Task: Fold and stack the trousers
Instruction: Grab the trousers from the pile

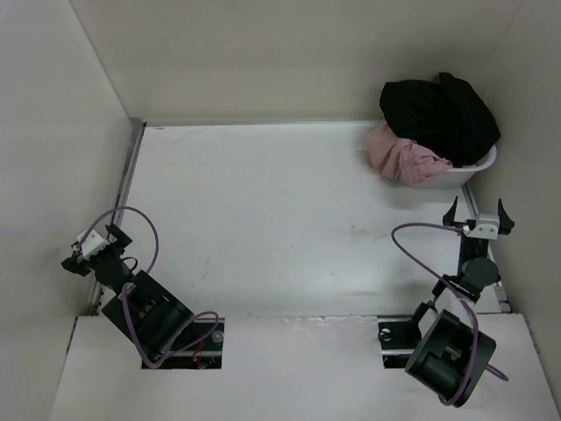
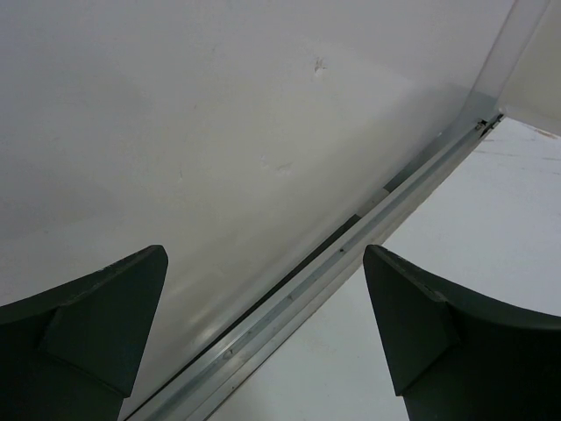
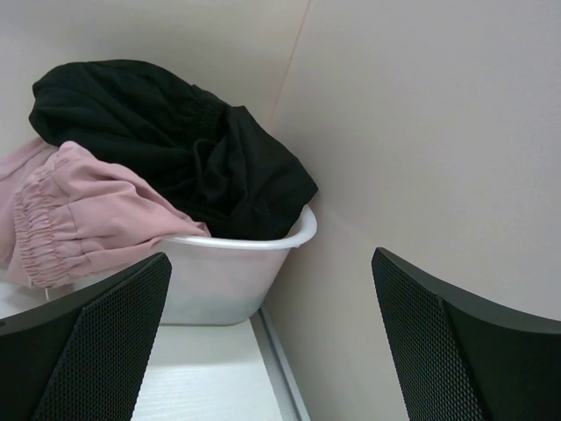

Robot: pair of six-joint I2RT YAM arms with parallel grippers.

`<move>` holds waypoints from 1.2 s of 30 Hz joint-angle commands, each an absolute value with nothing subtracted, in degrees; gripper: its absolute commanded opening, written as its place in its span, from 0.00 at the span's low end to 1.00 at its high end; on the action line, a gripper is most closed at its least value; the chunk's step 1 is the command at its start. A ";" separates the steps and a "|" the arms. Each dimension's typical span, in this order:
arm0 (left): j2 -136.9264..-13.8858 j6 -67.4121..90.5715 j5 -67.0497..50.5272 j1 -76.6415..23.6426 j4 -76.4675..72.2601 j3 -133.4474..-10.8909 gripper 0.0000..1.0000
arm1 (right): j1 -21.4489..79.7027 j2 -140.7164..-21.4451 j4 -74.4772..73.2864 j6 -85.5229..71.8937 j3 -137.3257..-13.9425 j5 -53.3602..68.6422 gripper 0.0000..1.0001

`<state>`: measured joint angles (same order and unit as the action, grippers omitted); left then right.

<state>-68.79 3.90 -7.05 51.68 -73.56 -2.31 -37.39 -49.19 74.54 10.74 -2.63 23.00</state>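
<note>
Right pincer (image 3: pixel 270 257) gapes before black trousers (image 3: pixel 175 140) heaped over pink trousers (image 3: pixel 88 210).

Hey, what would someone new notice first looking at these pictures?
The white tub at the table's far right corner, heaped with black trousers, with pink trousers spilling over its left rim. Near the front edge, the left end effector and the right end effector are open and empty.

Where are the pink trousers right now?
In the top view, the pink trousers hang over the left rim of the white tub in the far right corner of the table, beside the black garment, ahead of the right end effector.
</note>
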 commanded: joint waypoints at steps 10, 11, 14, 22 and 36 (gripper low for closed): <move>-67.25 3.43 -7.38 51.20 -85.96 -1.75 1.00 | -37.48 -50.19 79.03 9.15 -0.25 20.33 1.00; -64.89 2.91 -8.17 50.59 -84.30 -2.11 1.00 | -37.84 -47.84 76.75 8.53 -1.31 18.82 1.00; -57.92 0.53 -11.07 48.13 -80.95 -4.56 1.00 | -34.43 -35.80 66.66 9.75 -8.05 18.45 1.00; -59.57 -0.10 -18.19 44.62 -37.51 -32.27 1.00 | -7.19 -61.59 35.75 22.12 -55.66 11.80 1.00; -77.07 -24.43 -6.61 -1.61 15.02 -75.40 1.00 | 1.18 -95.61 10.35 21.88 -91.23 -2.37 1.00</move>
